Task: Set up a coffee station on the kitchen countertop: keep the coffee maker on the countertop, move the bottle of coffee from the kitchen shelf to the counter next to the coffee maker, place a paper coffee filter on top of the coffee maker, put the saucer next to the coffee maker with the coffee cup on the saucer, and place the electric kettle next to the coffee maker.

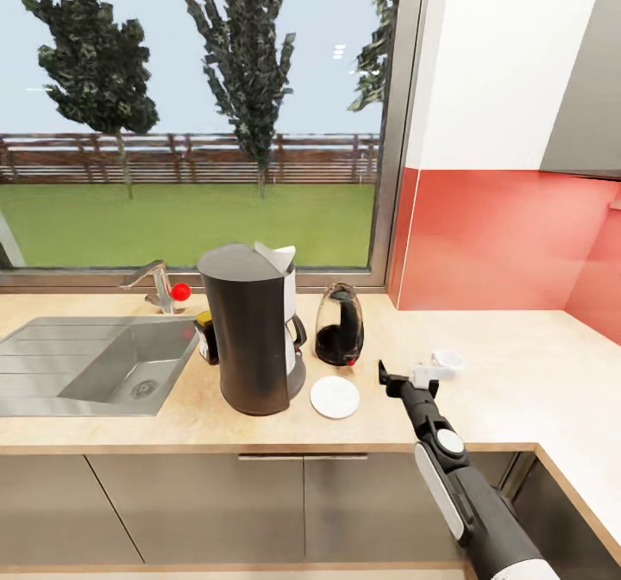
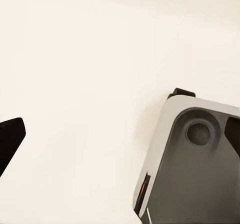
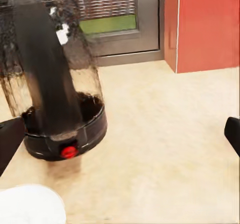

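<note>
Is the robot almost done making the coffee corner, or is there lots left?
Nearly done. The paper filter sits on the coffee maker, with the coffee jar, kettle and saucer beside it. The right hand is open by the cup, which lies on the counter. Left: set the cup on the saucer.

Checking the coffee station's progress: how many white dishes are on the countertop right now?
2. The saucer lies in front of the electric kettle, right of the coffee maker. The coffee cup sits farther right, beyond the right gripper.
</note>
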